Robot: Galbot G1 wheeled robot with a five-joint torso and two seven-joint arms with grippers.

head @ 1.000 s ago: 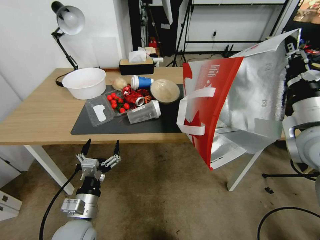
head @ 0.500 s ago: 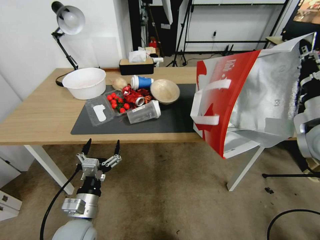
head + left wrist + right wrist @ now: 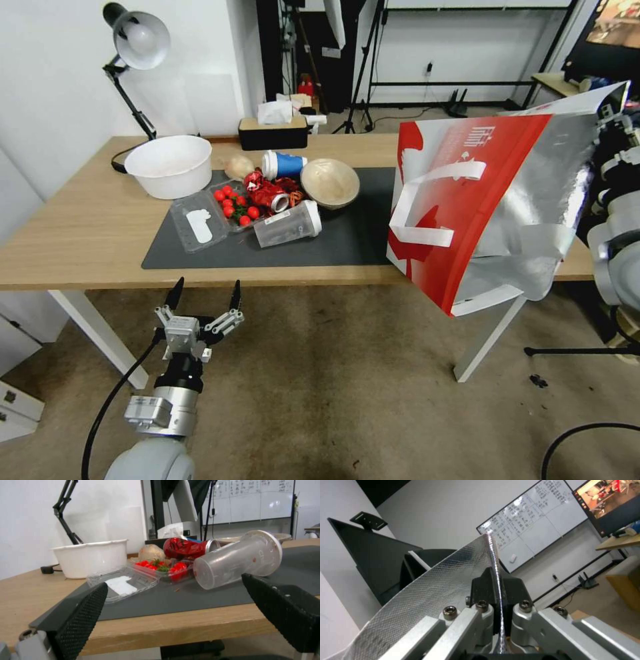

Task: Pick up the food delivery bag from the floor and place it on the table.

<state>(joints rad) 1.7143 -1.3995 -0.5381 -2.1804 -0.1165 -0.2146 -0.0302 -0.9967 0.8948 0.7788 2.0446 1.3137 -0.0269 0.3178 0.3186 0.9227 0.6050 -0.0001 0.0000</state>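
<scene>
On my left, my left gripper (image 3: 203,292) hangs low in front of the table edge, its two black fingers (image 3: 80,620) spread wide with nothing between them. Above it stretches the large rectangular light-wood table (image 3: 80,227) on white legs, with a dark grey mat (image 3: 347,243) laid across its middle. On the table's left part stands a round white plastic bowl (image 3: 170,165). On the mat beside it lie an open clear plastic box of red cherry tomatoes (image 3: 230,207), a crushed red drink can (image 3: 270,193) and a clear plastic cup (image 3: 288,225) tipped on its side.

Farther right, the big boxy food delivery bag (image 3: 467,213), white with a red panel, silver foil lining and white strap handles, hangs tilted in the air. It is clear of the dull brown-grey carpet floor (image 3: 347,400), over the table's right end, its lower corner dipping past the front edge. My right gripper (image 3: 499,590) is clamped tight on the bag's foil rim at its upper right corner.
</scene>
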